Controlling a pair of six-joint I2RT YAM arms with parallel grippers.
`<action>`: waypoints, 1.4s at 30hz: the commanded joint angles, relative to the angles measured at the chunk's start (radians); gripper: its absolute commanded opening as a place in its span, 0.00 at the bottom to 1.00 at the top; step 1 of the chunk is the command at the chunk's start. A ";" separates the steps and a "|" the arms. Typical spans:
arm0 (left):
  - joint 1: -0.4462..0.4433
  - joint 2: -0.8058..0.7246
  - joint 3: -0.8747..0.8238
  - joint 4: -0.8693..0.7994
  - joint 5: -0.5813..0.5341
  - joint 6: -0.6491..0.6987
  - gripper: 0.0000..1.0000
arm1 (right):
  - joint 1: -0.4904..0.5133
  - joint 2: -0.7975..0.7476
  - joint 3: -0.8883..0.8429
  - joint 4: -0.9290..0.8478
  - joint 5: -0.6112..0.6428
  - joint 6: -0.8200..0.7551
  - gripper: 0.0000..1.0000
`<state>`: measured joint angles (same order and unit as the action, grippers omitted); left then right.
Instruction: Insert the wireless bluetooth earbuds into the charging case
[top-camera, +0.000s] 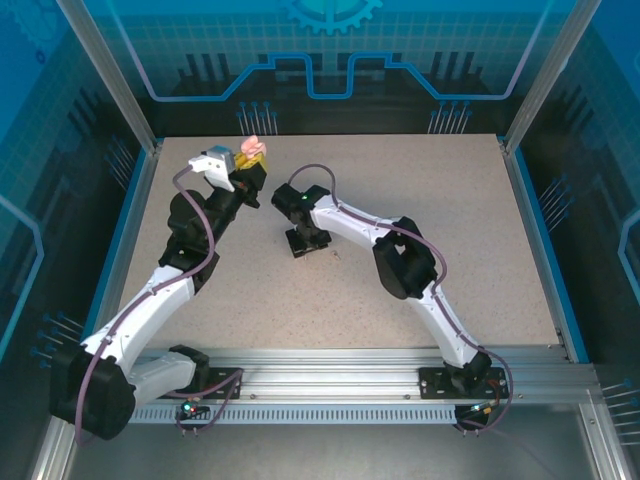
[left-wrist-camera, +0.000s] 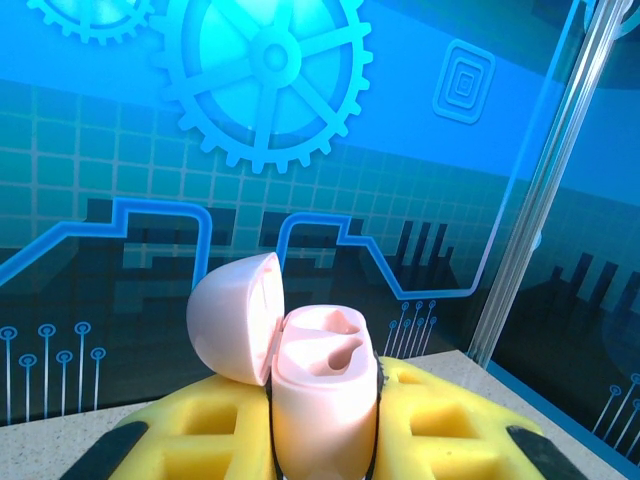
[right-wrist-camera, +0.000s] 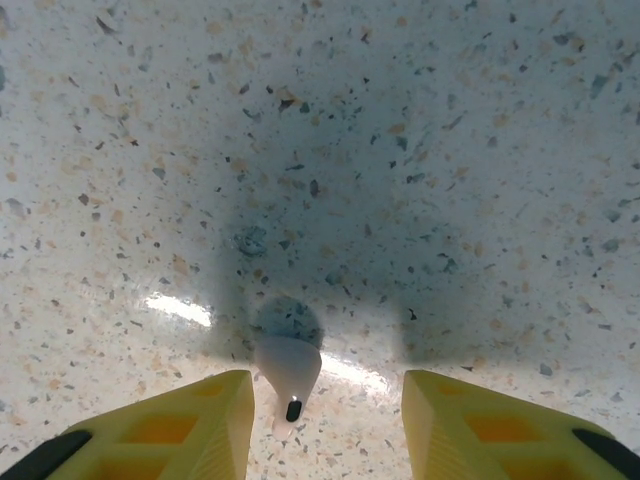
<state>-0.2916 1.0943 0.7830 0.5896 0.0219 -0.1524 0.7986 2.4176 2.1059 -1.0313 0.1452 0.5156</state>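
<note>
My left gripper (top-camera: 247, 168) is raised over the table's far left and shut on the charging case (top-camera: 253, 150). In the left wrist view the pinkish-white case (left-wrist-camera: 325, 405) stands upright between the yellow fingers (left-wrist-camera: 200, 430), its lid (left-wrist-camera: 233, 318) swung open to the left. Both sockets inside it are empty. My right gripper (top-camera: 303, 243) points straight down at the table's middle. One of the earbuds (right-wrist-camera: 288, 368), small and white with a dark dot on its stem, lies on the table between the open yellow fingers (right-wrist-camera: 185, 425), close to the left one and apart from the right one. The right gripper's midpoint (right-wrist-camera: 325, 420) sits just right of the bud.
The speckled tabletop (top-camera: 420, 200) is fenced by blue printed walls (top-camera: 330, 60) at the back and sides. An aluminium rail (top-camera: 330, 365) with the arm bases runs along the near edge. A metal corner post (left-wrist-camera: 540, 190) stands right of the case.
</note>
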 joint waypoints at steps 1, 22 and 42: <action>0.005 -0.027 0.013 0.043 -0.014 0.010 0.00 | 0.015 0.036 0.051 -0.047 0.021 0.018 0.43; 0.005 -0.053 -0.018 0.056 -0.036 0.008 0.00 | 0.052 0.100 0.138 -0.118 0.033 0.159 0.36; 0.005 -0.051 -0.023 0.046 -0.022 -0.005 0.00 | 0.051 0.003 0.021 -0.103 0.101 0.134 0.36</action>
<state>-0.2916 1.0580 0.7696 0.6083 0.0109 -0.1562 0.8398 2.4519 2.1403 -1.0836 0.2260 0.6472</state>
